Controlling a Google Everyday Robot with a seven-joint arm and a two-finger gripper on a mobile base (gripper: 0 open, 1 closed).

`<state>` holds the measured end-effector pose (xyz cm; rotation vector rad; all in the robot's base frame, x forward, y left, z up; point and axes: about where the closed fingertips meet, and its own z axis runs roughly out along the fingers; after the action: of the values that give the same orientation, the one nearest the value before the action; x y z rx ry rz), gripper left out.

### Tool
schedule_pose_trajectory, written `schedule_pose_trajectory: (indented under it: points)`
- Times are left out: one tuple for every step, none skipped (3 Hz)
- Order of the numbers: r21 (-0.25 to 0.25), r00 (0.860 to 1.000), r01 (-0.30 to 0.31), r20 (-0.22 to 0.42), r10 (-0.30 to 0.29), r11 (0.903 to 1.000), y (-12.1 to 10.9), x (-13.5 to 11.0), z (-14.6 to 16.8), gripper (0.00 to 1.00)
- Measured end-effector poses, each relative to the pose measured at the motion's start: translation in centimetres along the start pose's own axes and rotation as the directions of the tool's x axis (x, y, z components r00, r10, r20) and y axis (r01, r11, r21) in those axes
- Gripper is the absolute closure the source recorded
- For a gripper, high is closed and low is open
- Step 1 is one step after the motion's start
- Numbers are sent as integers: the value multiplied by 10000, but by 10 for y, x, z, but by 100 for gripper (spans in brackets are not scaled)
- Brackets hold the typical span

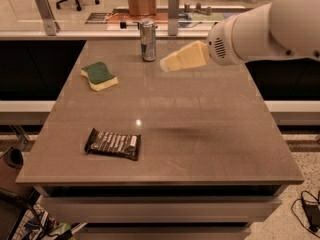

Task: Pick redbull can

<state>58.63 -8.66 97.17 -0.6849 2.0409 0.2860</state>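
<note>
The slim silver-and-blue redbull can (148,40) stands upright far back on the table (210,134). The gripper (167,63) hovers near its right. I cannot tell whether it is open or closed.

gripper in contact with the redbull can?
No. The gripper hovers just to the right of the upright redbull can, with a narrow gap showing between them.

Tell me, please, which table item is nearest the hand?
The upright can at the far edge, close to the hand above the table; sponge and wrapper lie farther.
</note>
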Motion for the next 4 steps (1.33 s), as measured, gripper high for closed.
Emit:
schedule_pose_trajectory:
  points:
    - [134,9976,-376,593,368,9992,10,-3,26,0]
    - [190,9865,-867,1410,832,9961,13,-12,56,0]
    - [223,9679,-1152,2272,1072,9931,4,-26,84,0]
    - [90,9520,-1172,2856,1098,9931,-4,-41,111,0]
